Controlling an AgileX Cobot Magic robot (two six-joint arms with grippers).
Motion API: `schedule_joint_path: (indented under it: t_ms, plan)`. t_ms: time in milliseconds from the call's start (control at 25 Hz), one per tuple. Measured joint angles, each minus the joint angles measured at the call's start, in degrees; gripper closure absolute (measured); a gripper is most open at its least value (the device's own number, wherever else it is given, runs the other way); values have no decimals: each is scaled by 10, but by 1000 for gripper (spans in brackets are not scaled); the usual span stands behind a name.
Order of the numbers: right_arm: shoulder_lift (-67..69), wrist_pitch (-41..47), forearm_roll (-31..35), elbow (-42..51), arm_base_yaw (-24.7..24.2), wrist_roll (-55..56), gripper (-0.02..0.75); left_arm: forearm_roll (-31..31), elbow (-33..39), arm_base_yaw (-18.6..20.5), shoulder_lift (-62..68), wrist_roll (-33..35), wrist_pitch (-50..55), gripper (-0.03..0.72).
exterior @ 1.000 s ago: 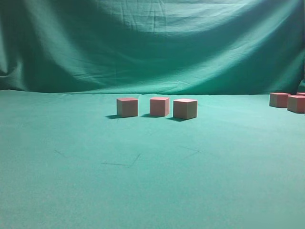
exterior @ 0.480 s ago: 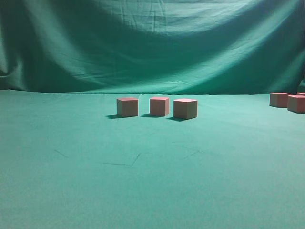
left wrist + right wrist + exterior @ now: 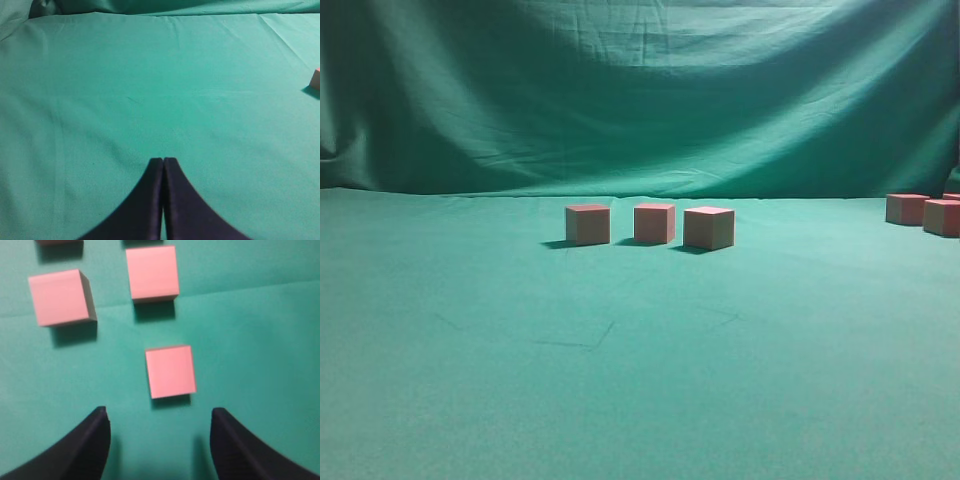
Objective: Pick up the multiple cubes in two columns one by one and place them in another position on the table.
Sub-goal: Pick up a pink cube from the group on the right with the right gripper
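Three pinkish cubes stand in a row mid-table: one, a second and a third. More cubes sit at the right edge. In the right wrist view my right gripper hangs open above the green table, with a pink cube just beyond the gap between its fingers and not touching them. More cubes lie farther out. My left gripper is shut with nothing in it over bare cloth; a cube's corner shows at the right edge. Neither arm appears in the exterior view.
A draped green backdrop closes off the far side of the table. Wide stretches of bare cloth lie in front of the three middle cubes and to their left.
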Motion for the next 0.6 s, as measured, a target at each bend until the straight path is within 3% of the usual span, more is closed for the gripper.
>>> schedule_joint_path:
  t_ms: [600]
  plan:
    - [71,-82,4,0,-23,6,335,1,0,0,0,0,0,688]
